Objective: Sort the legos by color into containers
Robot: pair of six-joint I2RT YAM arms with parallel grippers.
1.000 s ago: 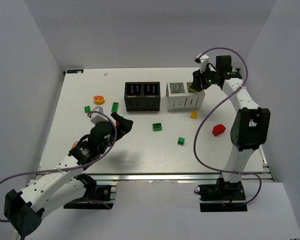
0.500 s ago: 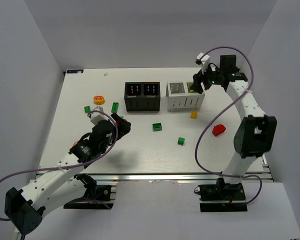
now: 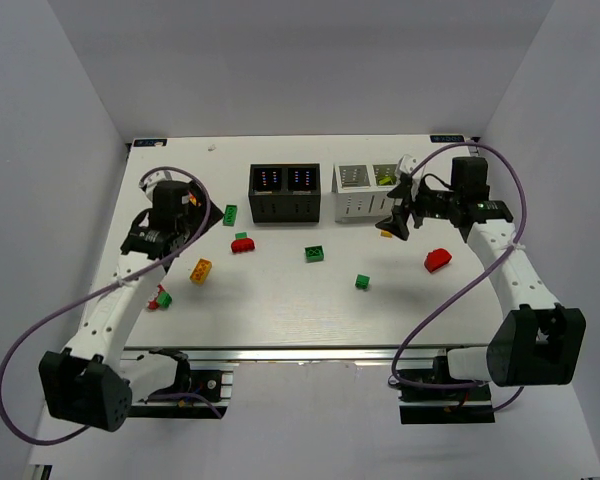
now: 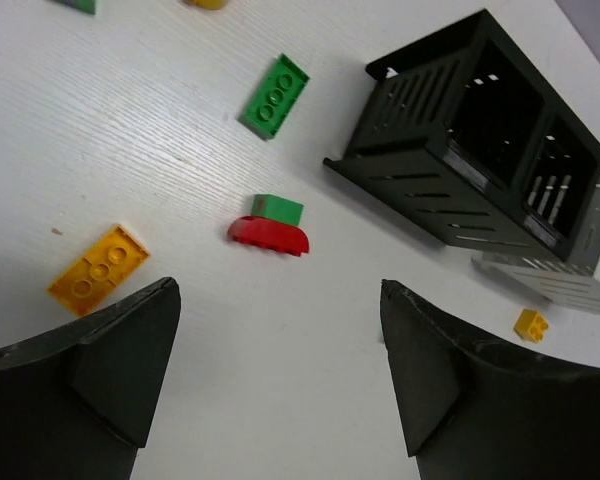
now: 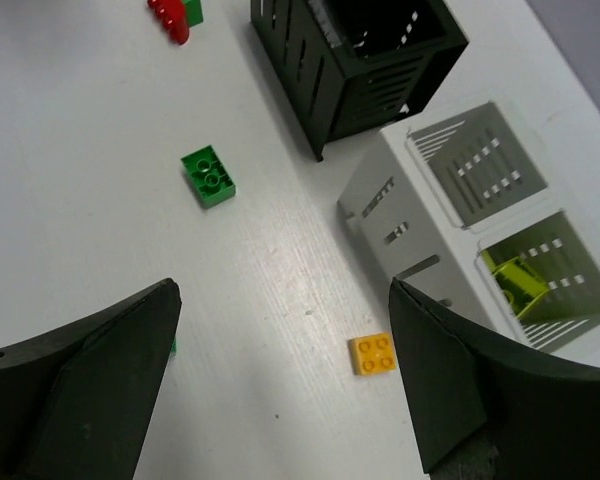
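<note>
Lime lego (image 5: 520,280) is sitting in the white box's (image 3: 365,207) right cell, black box (image 3: 285,208) at its 9 o'clock seen from the top. Right gripper (image 5: 282,300) hangs spread and empty, yellow lego (image 5: 373,354) at its 4 o'clock on the wrist cam. Left gripper (image 4: 278,300) is wide open too, red lego (image 4: 269,232) at 12.

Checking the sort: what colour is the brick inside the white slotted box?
Lime plastic brick; clearest in the right wrist view.

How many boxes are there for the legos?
2. The black box stands at the back, near the middle. The white box is close beside it, on its right in the top view. No other box seems hidden.
</note>
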